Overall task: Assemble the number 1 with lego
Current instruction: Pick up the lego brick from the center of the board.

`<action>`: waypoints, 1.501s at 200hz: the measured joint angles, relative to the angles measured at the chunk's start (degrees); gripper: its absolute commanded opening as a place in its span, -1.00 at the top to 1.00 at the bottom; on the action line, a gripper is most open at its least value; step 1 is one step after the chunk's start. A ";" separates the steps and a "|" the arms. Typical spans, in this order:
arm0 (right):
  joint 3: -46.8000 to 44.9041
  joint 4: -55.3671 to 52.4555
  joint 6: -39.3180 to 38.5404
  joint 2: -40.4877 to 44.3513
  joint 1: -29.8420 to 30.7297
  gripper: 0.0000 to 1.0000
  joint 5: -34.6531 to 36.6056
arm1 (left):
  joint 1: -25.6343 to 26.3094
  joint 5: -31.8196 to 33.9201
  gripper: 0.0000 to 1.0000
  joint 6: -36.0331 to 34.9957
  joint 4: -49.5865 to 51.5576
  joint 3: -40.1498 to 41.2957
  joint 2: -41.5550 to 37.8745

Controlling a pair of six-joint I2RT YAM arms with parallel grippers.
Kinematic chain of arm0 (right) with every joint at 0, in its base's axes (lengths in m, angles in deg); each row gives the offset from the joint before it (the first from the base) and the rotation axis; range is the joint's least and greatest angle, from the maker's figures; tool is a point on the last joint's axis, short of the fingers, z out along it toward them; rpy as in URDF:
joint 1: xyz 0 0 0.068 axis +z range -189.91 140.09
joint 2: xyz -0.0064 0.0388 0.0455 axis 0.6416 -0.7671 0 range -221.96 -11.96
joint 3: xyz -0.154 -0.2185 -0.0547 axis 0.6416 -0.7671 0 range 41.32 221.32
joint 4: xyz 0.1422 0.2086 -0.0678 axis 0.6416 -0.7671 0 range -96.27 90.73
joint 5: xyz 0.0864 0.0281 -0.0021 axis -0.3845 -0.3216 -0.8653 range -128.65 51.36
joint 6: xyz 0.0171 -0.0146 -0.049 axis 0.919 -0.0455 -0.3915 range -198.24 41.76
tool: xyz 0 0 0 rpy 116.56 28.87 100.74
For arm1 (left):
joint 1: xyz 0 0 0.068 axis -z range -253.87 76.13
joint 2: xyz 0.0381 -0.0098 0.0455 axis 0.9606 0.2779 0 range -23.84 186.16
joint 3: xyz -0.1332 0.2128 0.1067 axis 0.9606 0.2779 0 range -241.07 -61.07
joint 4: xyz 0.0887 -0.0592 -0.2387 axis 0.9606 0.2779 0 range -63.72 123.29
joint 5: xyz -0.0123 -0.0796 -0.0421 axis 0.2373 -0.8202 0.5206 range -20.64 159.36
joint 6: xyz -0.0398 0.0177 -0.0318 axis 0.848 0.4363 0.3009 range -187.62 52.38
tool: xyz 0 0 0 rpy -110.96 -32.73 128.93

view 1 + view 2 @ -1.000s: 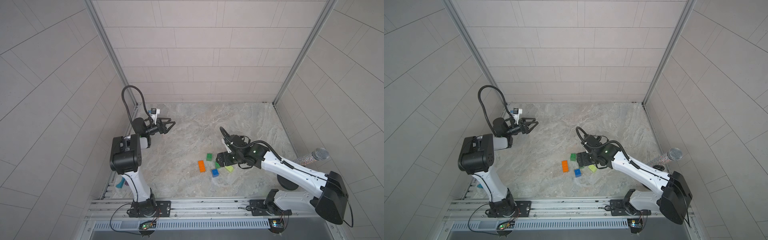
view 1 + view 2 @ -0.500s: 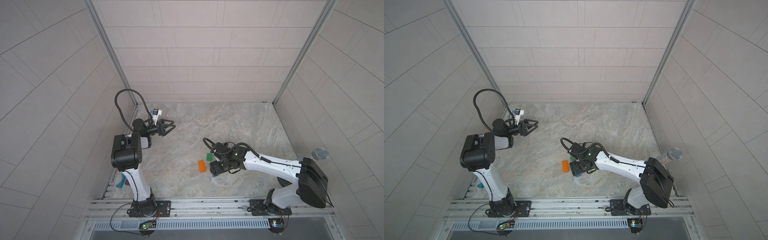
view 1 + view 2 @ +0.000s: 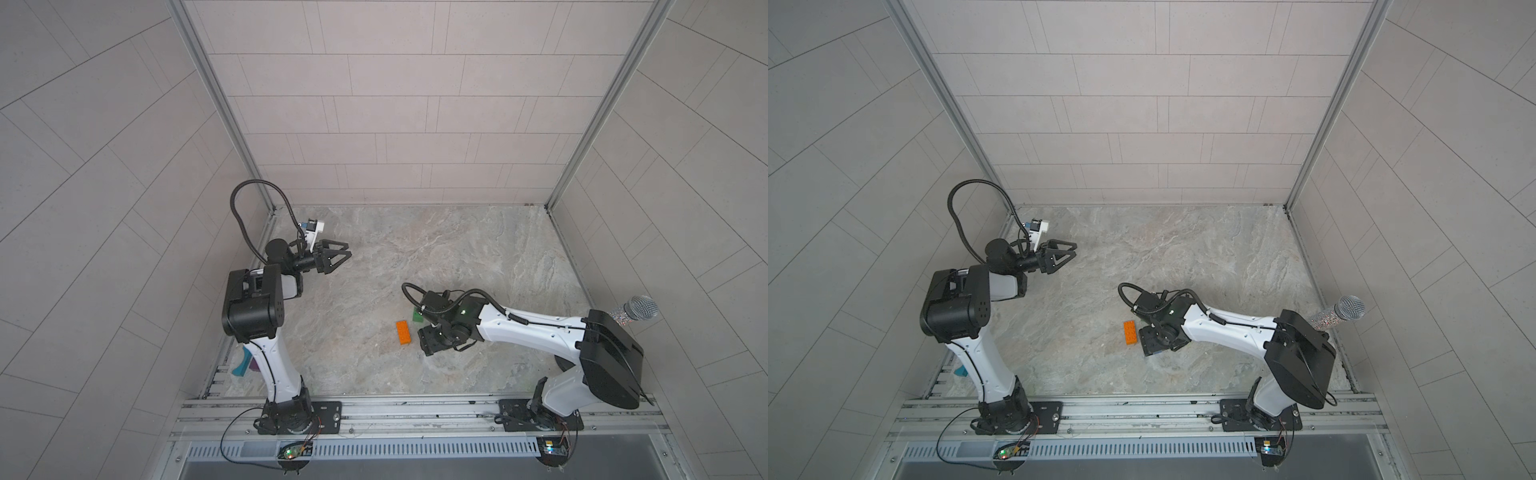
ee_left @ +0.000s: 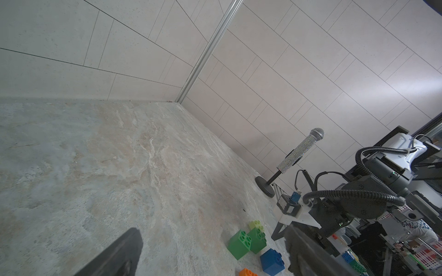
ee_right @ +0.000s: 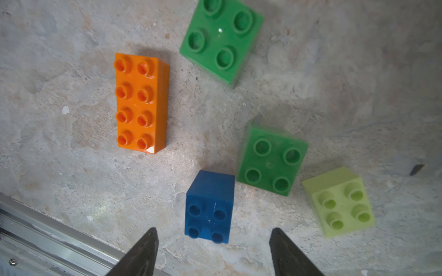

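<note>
Five lego bricks lie loose and apart on the stone floor, none joined. In the right wrist view they are an orange two-by-four brick (image 5: 141, 102), two green bricks (image 5: 221, 40) (image 5: 271, 160), a blue brick (image 5: 209, 205) and a lime brick (image 5: 339, 203). My right gripper (image 5: 213, 230) points down over the blue brick and is open, one finger on each side of it, apart from it. In both top views the right gripper (image 3: 432, 345) (image 3: 1152, 343) hides most bricks beside the orange brick (image 3: 404, 332) (image 3: 1130, 332). My left gripper (image 3: 347, 258) (image 4: 211, 239) hangs open and empty at the left.
A glittery microphone (image 3: 636, 309) (image 4: 301, 150) stands on a stand at the right wall. An aluminium rail (image 3: 415, 409) runs along the front edge, close to the bricks. A teal object (image 3: 242, 365) lies beside the left arm's base. Tiled walls close in three sides.
My right gripper has moved forward and left, from over the green and lime bricks to over the blue brick. The left gripper has barely shifted.
</note>
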 measured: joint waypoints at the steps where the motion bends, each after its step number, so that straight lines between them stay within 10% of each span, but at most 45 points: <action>1: -0.02 0.02 0.09 0.00 0.02 -0.49 0.02 | 0.00 0.00 -1.00 -0.02 0.00 0.00 0.00; 115: -0.81 3.80 1.81 -3.78 1.53 -0.34 0.09 | 0.00 0.09 -1.00 -0.02 -0.24 0.07 -0.04; 204: -0.55 3.82 1.73 -6.32 2.49 0.41 0.79 | 0.00 0.13 -1.00 0.00 -0.28 0.07 -0.04; 300: 14.32 -3.54 0.96 -7.08 5.42 0.47 5.27 | 0.00 0.31 -1.00 0.00 -0.37 0.50 -0.26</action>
